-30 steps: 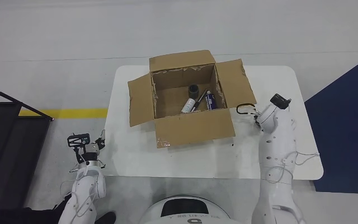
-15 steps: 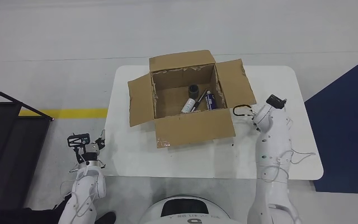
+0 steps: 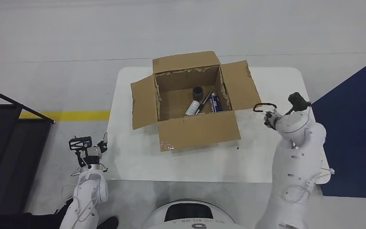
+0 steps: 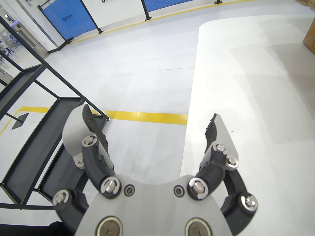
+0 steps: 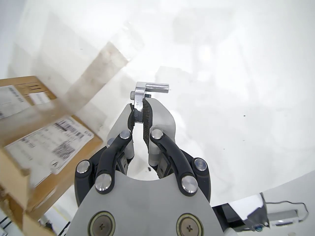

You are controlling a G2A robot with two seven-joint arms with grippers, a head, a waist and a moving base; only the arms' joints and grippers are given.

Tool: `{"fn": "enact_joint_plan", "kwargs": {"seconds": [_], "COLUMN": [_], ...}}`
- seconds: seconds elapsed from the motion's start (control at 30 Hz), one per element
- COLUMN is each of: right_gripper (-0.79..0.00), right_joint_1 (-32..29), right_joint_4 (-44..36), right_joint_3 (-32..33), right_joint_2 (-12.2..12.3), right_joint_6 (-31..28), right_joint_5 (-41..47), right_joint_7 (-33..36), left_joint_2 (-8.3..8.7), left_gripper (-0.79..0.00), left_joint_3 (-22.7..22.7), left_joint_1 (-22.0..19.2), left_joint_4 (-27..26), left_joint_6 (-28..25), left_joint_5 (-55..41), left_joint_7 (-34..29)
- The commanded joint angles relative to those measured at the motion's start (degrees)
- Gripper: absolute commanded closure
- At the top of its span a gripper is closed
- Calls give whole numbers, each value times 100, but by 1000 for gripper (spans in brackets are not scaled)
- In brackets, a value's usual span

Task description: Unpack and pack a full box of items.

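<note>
Right gripper (image 5: 140, 109) pinches a small shiny L-shaped metal part (image 5: 152, 88) beside the cardboard box (image 3: 197, 130); left gripper (image 4: 150, 112) gapes.

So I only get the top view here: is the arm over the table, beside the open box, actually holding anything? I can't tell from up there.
Observer: Yes. In its wrist view the right gripper is shut on a small metal part, a flat piece with a short cylinder bolted to it.
Operator: And the other arm, off past the table's edge?
Observer: The left gripper is open, with nothing between its fingers.
Operator: Anything about the box I'm missing?
Observer: The right wrist view shows the cardboard box from the outside, and printed white labels are stuck on that wall.
</note>
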Motion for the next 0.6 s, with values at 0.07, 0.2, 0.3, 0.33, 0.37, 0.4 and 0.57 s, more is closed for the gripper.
{"fn": "enact_joint_plan", "kwargs": {"seconds": [0.07, 0.2, 0.3, 0.33, 0.37, 0.4, 0.57], "right_gripper": [0, 0, 0, 0, 0, 0, 0], "right_joint_1": [-166, -386, -526, -563, -613, -666, -846], "right_joint_4": [-522, -914, -1221, -1340, -1447, -1585, -1994], "right_joint_3": [424, 682, 699, 661, 615, 521, -229], "right_joint_2": [-32, -47, -49, -49, -48, -43, 11], "right_joint_6": [-3, -281, -430, -454, -482, -568, -798], "right_joint_5": [1661, 3011, 3680, 3845, 3979, 4086, 3676], "right_joint_7": [-196, -300, -413, -450, -473, -440, -409], "left_joint_2": [0, 0, 0, 0, 0, 0, 0], "left_gripper": [-785, -785, -785, -785, -785, -785, -785], "left_joint_3": [0, 0, 0, 0, 0, 0, 0], "left_joint_1": [0, 0, 0, 0, 0, 0, 0], "left_joint_4": [0, 0, 0, 0, 0, 0, 0], "left_joint_6": [0, 0, 0, 0, 0, 0, 0], "left_joint_5": [0, 0, 0, 0, 0, 0, 0], "left_joint_7": [0, 0, 0, 0, 0, 0, 0]}}
